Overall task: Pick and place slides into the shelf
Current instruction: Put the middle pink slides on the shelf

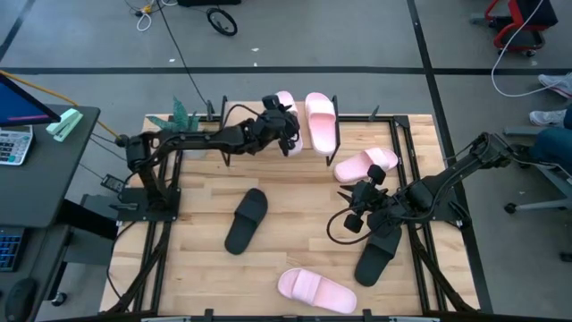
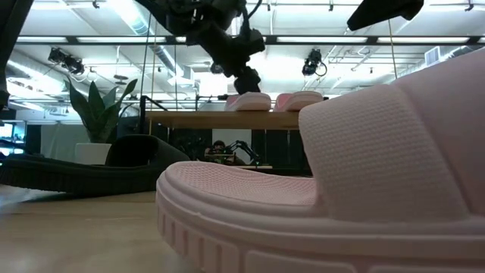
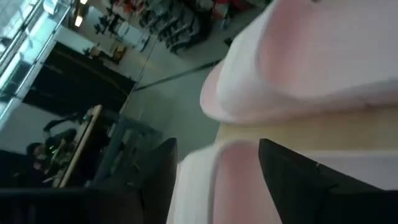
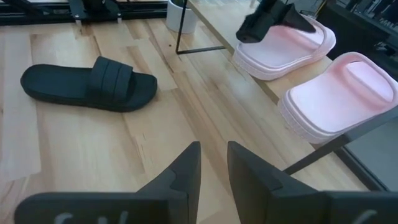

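Two pale pink slides lie side by side on the shelf [image 4: 273, 90] [image 2: 227, 120]. My left gripper [image 1: 284, 125] [image 3: 217, 180] is down on the left one [image 1: 287, 97] [image 4: 283, 46]. The other pink slide [image 1: 321, 121] [image 4: 339, 93] lies free beside it. On the table lie a pink slide [image 1: 366, 164] by the shelf's right end, a black slide [image 1: 247, 220] [image 4: 87, 84] mid-table, a second black slide [image 1: 377, 258] partly under the right arm, and a pink slide [image 1: 315, 290] [image 2: 341, 174] at the near edge. My right gripper [image 1: 357, 210] [image 4: 213, 152] hovers over bare table, its fingers a narrow gap apart. My left gripper has a pale pink part of the slide [image 3: 224, 186] filling the gap between its two fingers [image 3: 155, 180]. Which part that is cannot be told from so close. The fingers slant down from the table's left. The slide lies flat on the shelf's board.
A potted plant [image 1: 183, 116] [image 2: 98, 114] stands at the shelf's left end. Black frame rails [image 1: 420, 179] border the table. A desk with a calculator [image 1: 13, 143] stands off the left side, and a person's shoes [image 1: 550, 116] show off the right. Bare wood [image 1: 295, 241] lies mid-table.
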`<state>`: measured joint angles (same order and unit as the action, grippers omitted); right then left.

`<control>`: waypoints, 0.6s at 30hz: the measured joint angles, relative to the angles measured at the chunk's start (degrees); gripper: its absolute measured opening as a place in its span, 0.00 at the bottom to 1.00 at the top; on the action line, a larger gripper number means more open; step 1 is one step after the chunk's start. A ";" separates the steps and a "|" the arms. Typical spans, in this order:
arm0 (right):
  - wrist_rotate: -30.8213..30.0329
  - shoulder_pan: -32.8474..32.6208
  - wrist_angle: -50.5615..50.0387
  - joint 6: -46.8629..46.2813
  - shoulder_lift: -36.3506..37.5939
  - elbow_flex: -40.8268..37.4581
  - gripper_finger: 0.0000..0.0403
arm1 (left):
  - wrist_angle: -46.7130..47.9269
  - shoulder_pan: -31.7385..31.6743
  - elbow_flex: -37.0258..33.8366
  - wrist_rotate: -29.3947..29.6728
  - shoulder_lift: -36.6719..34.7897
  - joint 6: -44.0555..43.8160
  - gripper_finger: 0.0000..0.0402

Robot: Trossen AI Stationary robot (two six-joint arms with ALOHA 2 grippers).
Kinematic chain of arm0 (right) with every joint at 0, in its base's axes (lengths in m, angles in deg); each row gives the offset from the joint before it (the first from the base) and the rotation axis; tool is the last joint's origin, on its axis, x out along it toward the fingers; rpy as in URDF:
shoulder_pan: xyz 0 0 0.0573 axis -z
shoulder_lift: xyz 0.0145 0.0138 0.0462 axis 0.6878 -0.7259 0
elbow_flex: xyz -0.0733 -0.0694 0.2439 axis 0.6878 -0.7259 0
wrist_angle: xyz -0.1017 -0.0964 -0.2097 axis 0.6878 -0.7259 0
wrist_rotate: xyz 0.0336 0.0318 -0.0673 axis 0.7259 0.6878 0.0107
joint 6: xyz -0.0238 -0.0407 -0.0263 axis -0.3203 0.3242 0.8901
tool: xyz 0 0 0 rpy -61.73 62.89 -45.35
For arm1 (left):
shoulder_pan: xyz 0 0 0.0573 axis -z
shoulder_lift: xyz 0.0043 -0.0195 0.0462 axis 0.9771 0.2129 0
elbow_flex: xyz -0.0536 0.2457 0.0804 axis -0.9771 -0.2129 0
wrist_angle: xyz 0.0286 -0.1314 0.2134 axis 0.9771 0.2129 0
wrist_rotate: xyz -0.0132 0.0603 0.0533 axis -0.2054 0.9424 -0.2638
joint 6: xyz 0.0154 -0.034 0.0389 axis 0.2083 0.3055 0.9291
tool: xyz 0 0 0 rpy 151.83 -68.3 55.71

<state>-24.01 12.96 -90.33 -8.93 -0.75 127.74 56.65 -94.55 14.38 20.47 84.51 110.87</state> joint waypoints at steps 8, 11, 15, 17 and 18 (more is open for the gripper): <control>0.18 -0.04 -0.37 -1.16 0.00 0.00 0.21 | 9.51 7.08 0.07 19.89 -4.96 -4.64 0.41; 0.19 -0.04 -0.41 -3.34 0.00 0.00 0.21 | 18.35 7.56 0.07 20.27 -7.04 -12.09 0.26; 0.20 -0.04 -0.43 -6.03 -0.31 0.00 0.21 | 31.76 5.19 0.07 19.23 -8.58 -25.86 0.04; 0.23 -0.04 -0.42 -6.57 -0.86 0.00 0.21 | 36.10 2.61 0.05 12.74 -8.60 -32.21 0.03; 0.25 -0.04 -0.44 -6.57 -1.23 0.00 0.21 | 37.07 1.00 0.04 8.27 -8.60 -34.14 0.03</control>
<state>-23.76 12.91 -90.77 -15.50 -1.98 127.74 93.72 -93.55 14.43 28.73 75.91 76.73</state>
